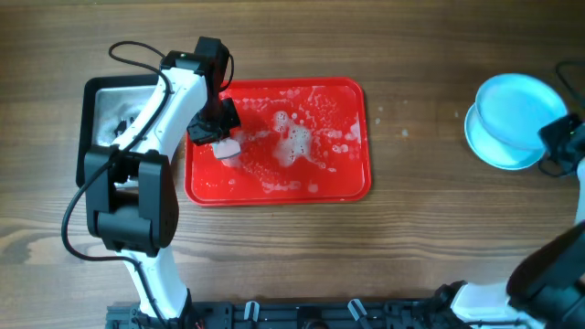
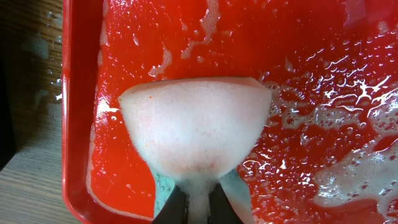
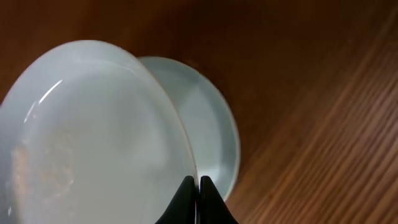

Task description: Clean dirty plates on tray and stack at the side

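The red tray [image 1: 338, 174] lies mid-table, wet and foamy, with no plate on it. My left gripper [image 1: 216, 133] is over its left part, shut on a soapy white sponge [image 1: 227, 147]. In the left wrist view the sponge [image 2: 194, 124] is above the tray [image 2: 78, 124], pinched by the jaws [image 2: 198, 208]. At the far right my right gripper [image 1: 556, 137] is shut on the rim of a pale blue plate [image 1: 517, 102], held tilted over another plate [image 1: 494, 148]. The right wrist view shows the jaws [image 3: 199, 186], the held plate [image 3: 93, 137] and the lower plate [image 3: 214, 118]. A third plate is not distinguishable.
A black-rimmed metal pan [image 1: 114, 96] sits left of the tray, partly under the left arm. Soap foam [image 1: 294, 142] spreads across the tray's middle. Bare wooden table [image 1: 420, 110] lies between the tray and the plates.
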Robot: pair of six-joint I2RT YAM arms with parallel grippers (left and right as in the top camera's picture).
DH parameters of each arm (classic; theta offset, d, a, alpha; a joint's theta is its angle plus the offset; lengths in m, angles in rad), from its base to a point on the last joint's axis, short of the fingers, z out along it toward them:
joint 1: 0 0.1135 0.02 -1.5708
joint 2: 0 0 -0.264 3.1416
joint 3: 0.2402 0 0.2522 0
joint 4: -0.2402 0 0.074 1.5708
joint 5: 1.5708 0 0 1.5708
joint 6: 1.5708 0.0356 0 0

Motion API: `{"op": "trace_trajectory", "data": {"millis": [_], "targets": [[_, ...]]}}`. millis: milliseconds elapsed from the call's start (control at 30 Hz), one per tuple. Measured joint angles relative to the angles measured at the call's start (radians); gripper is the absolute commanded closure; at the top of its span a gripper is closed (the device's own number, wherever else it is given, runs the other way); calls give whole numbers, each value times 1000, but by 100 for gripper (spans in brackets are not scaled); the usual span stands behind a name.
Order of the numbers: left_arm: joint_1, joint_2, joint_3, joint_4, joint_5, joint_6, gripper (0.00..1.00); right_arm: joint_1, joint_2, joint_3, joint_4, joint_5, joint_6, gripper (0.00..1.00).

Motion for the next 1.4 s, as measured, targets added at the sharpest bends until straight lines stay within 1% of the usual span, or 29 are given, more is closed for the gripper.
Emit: {"op": "trace_trajectory", "data": {"millis": [100, 167, 200, 233, 267, 300, 333, 400, 433, 467, 533, 567, 600, 633, 700, 733, 767, 833, 900, 967, 1000, 1067, 1133, 1167, 1200, 1233, 1267, 1333, 1400], "targets": [[0, 0, 0, 0, 0, 0, 96, 0, 114, 0, -4, 34, 22, 96], [0, 0, 0, 0, 0, 0, 96, 0, 137, 0, -1, 41, 29, 96], [0, 0, 0, 0, 0, 0, 95, 0, 152, 0, 1, 50, 34, 94], [0, 0, 0, 0, 0, 0, 95, 0, 163, 0, 6, 56, 39, 88], [0, 0, 0, 0, 0, 0, 95, 0, 168, 0, 18, 60, 42, 75], [0, 0, 0, 0, 0, 0, 95, 0, 169, 0, 32, 64, 48, 59], [0, 0, 0, 0, 0, 0, 95, 0, 169, 0, 50, 64, 52, 54], [0, 0, 0, 0, 0, 0, 96, 0, 169, 0, 79, 51, 55, 49], [0, 0, 0, 0, 0, 0, 96, 0, 169, 0, 84, 32, 56, 48], [0, 0, 0, 0, 0, 0, 96, 0, 169, 0, 82, 1, 55, 44], [0, 0, 0, 2, 0, 0, 96, 0, 167, 0, 71, -53, 51, 31], [0, 0, 0, 7, 0, 0, 96, 0, 157, 0, 68, -85, 37, 26], [0, -2, 0, 8, 0, 0, 96, 0, 132, 0, 61, -124, 19, 21], [0, -23, 3, 6, 0, 0, 96, 6, 50, 1, 39, -193, -16, 13], [0, -76, 18, -2, -1, 8, 96, 38, -93, 11, 21, -226, -46, 8], [0, -107, 20, -15, -7, 11, 96, 68, -158, 13, 0, -236, -73, 7], [1, -176, 23, -43, -22, 11, 96, 122, -242, 16, -26, -251, -109, 4], [14, -282, 40, -86, -72, 7, 96, 190, -311, 26, -49, -264, -152, 2], [64, -358, 52, -132, -149, 2, 96, 274, -343, 29, -93, -270, -200, 2], [119, -362, 52, -144, -182, -5, 96, 317, -341, 29, -113, -271, -219, 2], [177, -359, 52, -140, -199, -16, 96, 336, -341, 29, -113, -271, -228, 2], [269, -357, 50, -115, -211, -26, 96, 350, -341, 29, -113, -271, -232, 2], [350, -356, 21, -35, -219, -27, 96, 351, -341, 29, -113, -271, -234, 2], [371, -356, 1, -10, -222, -27, 93, 351, -341, 28, -117, -271, -235, 2], [396, -355, -56, 77, -223, -27, 81, 351, -341, 29, -119, -271, -235, 2], [413, -349, -105, 128, -222, -27, 76, 351, -341, 28, -122, -271, -236, 2], [422, -346, -145, 179, -223, -30, 74, 351, -341, 29, -124, -271, -236, 2], [428, -345, -218, 257, -223, -28, 73, 351, -341, 29, -131, -271, -236, 2], [428, -345, -288, 299, -222, -27, 66, 351, -341, 29, -138, -271, -235, 2]]}}
